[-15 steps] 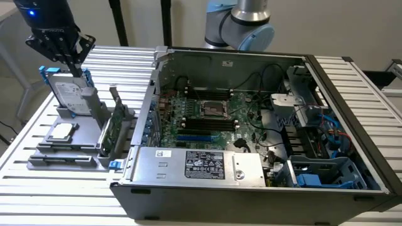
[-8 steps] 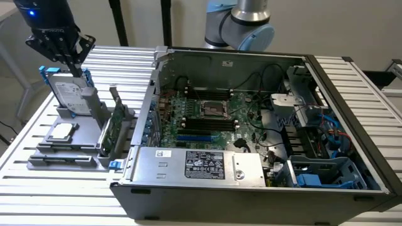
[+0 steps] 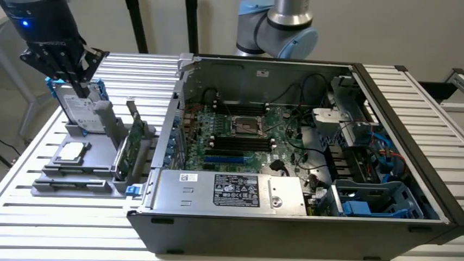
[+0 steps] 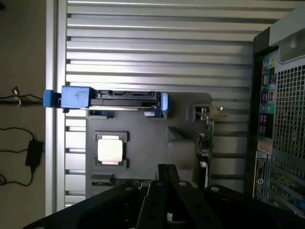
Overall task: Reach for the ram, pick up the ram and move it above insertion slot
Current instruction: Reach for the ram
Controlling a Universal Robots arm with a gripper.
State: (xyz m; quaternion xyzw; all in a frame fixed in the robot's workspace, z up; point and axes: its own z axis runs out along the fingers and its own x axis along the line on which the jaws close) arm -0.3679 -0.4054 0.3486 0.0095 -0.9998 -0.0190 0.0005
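No word or number can be read for certain. The silver metal power-supply box point(image 3: 286, 197) at the front of the open grey computer case carries a black rectangular label point(image 3: 236, 191) with white print and what may be a cluster of certification marks, all too fine to read. Just beside it sits a small white sticker point(image 3: 190, 176) with dark lines. In the wrist view, the dark perforated rear panel of the case point(image 4: 286, 124) bears a strip of coloured markings point(image 4: 267, 90) and a pale printed label point(image 4: 261, 174), both illegible.
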